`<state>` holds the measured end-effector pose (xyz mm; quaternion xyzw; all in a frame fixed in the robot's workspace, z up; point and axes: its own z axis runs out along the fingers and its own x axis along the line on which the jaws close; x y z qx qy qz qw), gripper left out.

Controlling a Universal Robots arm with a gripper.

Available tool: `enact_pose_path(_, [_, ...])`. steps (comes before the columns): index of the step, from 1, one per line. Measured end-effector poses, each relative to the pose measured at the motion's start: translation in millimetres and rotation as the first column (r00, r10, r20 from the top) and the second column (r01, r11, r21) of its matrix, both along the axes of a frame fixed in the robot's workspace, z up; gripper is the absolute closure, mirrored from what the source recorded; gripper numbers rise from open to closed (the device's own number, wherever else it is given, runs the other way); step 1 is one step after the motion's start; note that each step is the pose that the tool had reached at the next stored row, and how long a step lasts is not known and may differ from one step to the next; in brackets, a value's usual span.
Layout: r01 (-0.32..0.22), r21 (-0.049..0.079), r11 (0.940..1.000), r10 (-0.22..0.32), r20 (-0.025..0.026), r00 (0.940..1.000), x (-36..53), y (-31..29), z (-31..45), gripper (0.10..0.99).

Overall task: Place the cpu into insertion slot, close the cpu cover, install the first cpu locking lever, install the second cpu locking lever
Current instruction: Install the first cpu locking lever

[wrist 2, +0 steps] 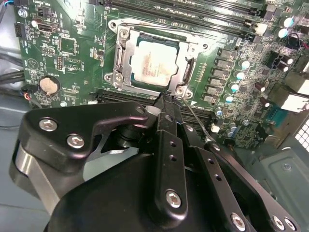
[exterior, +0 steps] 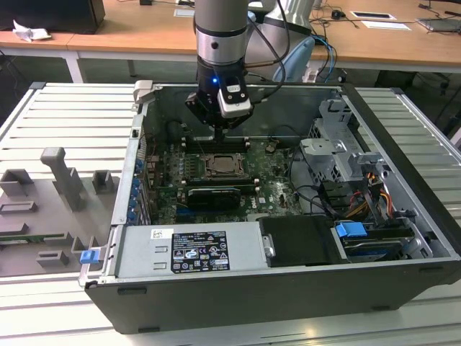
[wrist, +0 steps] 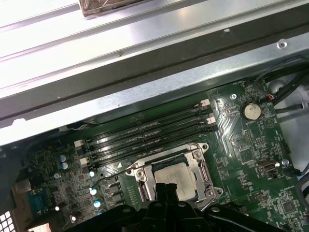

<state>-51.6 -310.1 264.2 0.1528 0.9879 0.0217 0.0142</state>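
The cpu lies flat in the insertion slot on the green motherboard, its pale metal top showing through the window of the cpu cover. The silver cover frame lies down over the chip. My gripper is shut, its black fingertips pressed together just at the socket's edge, beside one corner. A thin wire locking lever runs from that corner along the fingers, standing free of the socket. In the exterior view the gripper hangs just above the cpu inside the open computer case.
Long black memory slots run beside the socket, with the metal case wall beyond them. A black expansion card, the power supply and a drive cage crowd the case. A coin battery sits on the board.
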Motion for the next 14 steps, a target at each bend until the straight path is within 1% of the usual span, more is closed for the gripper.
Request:
enact_pose_path(7, [-0.053,0.000,0.9986,0.053,0.0000,0.9986,0.0,0.0,0.0,0.980])
enact_pose_path(9, [-0.080,0.000,0.9968,0.080,0.0000,0.9968,0.0,0.0,0.0,0.980])
enact_pose_path(12, [-0.131,0.000,0.9914,0.131,0.0001,0.9914,0.0,-0.2,0.0,0.980])
enact_pose_path(14, [-0.144,0.000,0.9896,0.144,0.0000,0.9896,0.0,-0.6,0.0,0.980])
